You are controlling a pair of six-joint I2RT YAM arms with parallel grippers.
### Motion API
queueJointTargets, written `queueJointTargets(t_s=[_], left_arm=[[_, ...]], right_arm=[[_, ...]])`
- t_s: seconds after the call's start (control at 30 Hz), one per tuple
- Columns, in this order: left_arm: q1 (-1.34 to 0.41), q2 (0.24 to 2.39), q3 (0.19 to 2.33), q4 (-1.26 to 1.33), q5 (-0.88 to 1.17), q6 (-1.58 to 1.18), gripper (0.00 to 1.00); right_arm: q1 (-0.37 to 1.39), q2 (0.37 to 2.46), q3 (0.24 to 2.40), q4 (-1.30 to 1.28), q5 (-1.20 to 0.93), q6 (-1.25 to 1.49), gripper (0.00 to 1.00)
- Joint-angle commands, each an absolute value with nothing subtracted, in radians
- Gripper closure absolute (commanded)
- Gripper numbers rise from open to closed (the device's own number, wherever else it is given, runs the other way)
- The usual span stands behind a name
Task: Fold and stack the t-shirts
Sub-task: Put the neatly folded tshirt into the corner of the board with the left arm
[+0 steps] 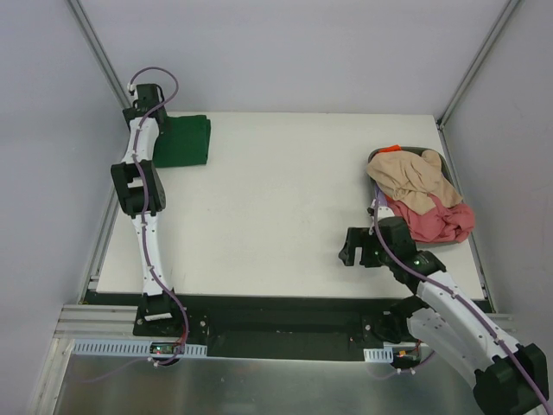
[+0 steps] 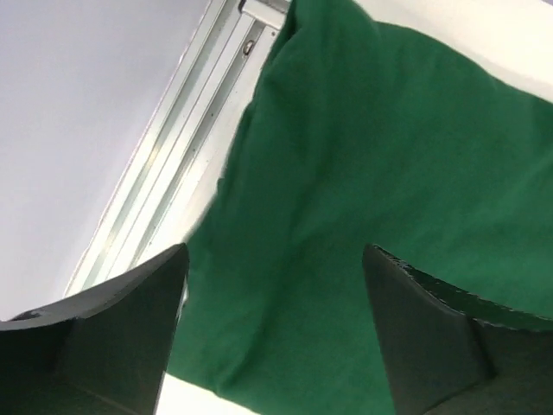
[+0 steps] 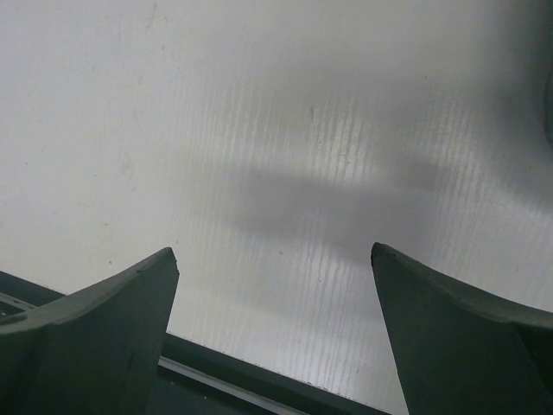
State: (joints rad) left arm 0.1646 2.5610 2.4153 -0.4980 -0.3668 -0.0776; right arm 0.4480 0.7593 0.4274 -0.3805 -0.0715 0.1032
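Note:
A dark green t-shirt (image 1: 184,140) lies folded at the table's far left corner; it fills much of the left wrist view (image 2: 363,156). My left gripper (image 1: 150,108) hovers over the shirt's left edge, open and empty, its jaws wide apart over the cloth (image 2: 275,259). A beige t-shirt (image 1: 409,175) lies crumpled on a pink-red t-shirt (image 1: 439,221) at the right edge, with an orange bit (image 1: 393,148) at the far side. My right gripper (image 1: 354,247) is open and empty above bare table, left of that pile (image 3: 272,259).
The pile sits in a dark container whose rim (image 1: 446,164) shows behind it. The white table (image 1: 276,207) has a metal rail (image 2: 164,173) along its left side and a dark front edge (image 3: 242,373). Grey walls stand close on both sides.

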Motion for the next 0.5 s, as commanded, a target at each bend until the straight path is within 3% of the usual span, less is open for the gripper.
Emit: queueJointTargets(t_s=[0.0, 0.13, 0.27, 0.4, 0.47], left_arm=[[0.152, 2.381, 2.363, -0.463, -0.277, -0.199, 0.01], [0.114, 2.238, 2.278, -0.457, -0.112, -0.268, 0.01], [0.02, 2.058, 2.153, -0.459, -0.109, -0.284, 0.01], [-0.173, 1.782, 1.816, -0.407, -0.235, -0.305, 0.01], [-0.244, 1.612, 1.596, -0.318, -0.191, -0.333, 0.01]], right_arm=[[0.443, 0.69, 0.433, -0.411, -0.089, 0.126, 0.04], [0.442, 0.66, 0.437, -0.423, -0.078, 0.112, 0.04], [0.443, 0.661, 0.462, -0.443, -0.022, 0.089, 0.04], [0.44, 0.672, 0.459, -0.37, -0.05, 0.087, 0.04], [0.44, 0.681, 0.453, -0.328, -0.064, 0.089, 0.04]])
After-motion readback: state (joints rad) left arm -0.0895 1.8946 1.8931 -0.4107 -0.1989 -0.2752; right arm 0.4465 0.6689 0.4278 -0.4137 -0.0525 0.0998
